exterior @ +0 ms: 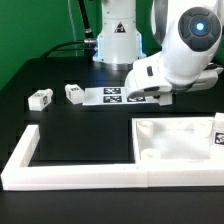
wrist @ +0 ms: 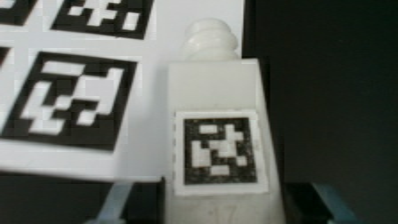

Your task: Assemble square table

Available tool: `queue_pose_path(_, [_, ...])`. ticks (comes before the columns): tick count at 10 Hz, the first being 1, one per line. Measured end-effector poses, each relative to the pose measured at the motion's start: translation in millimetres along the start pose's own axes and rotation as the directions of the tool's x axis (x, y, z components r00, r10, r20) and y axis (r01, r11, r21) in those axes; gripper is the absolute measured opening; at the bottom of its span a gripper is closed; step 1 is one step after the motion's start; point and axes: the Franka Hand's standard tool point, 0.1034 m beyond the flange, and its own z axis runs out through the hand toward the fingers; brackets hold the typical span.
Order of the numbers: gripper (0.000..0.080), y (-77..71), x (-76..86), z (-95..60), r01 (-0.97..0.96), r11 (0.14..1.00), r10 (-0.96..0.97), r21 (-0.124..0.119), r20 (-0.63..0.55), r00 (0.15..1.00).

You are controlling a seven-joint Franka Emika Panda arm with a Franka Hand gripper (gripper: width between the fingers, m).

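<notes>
In the wrist view a white leg [wrist: 217, 100] with a black-and-white tag lies on the dark table beside the marker board [wrist: 68, 88]. My gripper [wrist: 222, 206] straddles its near end, one finger on each side, and the dark pads meet the leg's sides. In the exterior view the arm's white wrist leans over the marker board [exterior: 108, 95] and mostly hides the fingers; that leg's white end shows beneath it. The square table slab [exterior: 180, 150] lies at the exterior view's lower right. Two loose legs [exterior: 40, 98] [exterior: 74, 92] lie at the left. Another tagged leg [exterior: 217, 135] shows at the right edge.
The long white L-shaped border wall [exterior: 60, 178] runs along the front and up the exterior view's left side. The robot's base [exterior: 115, 40] stands at the back, before a green backdrop.
</notes>
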Motion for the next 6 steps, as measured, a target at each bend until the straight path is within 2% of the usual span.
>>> queue_pose_path(1, [0.0289,8.1,-0.5,-44.4,0.007,1.0,-0.006,0.018,-0.06,0.998])
queue_pose_path(2, [0.0289,19.1,-7.7,-71.8,0.018,0.999,-0.015,0.033,-0.11,0.994])
queue_pose_path(3, [0.0289,25.5,-8.3,-82.6,0.007,0.999,-0.001,0.039,-0.158,0.988])
queue_pose_path(5, [0.0289,23.6,-1.1,-73.7,0.01,1.0,-0.003,0.023,-0.256,0.967])
queue_pose_path(6, [0.029,26.4,2.5,-77.8,0.005,1.0,0.0,0.015,-0.336,0.942])
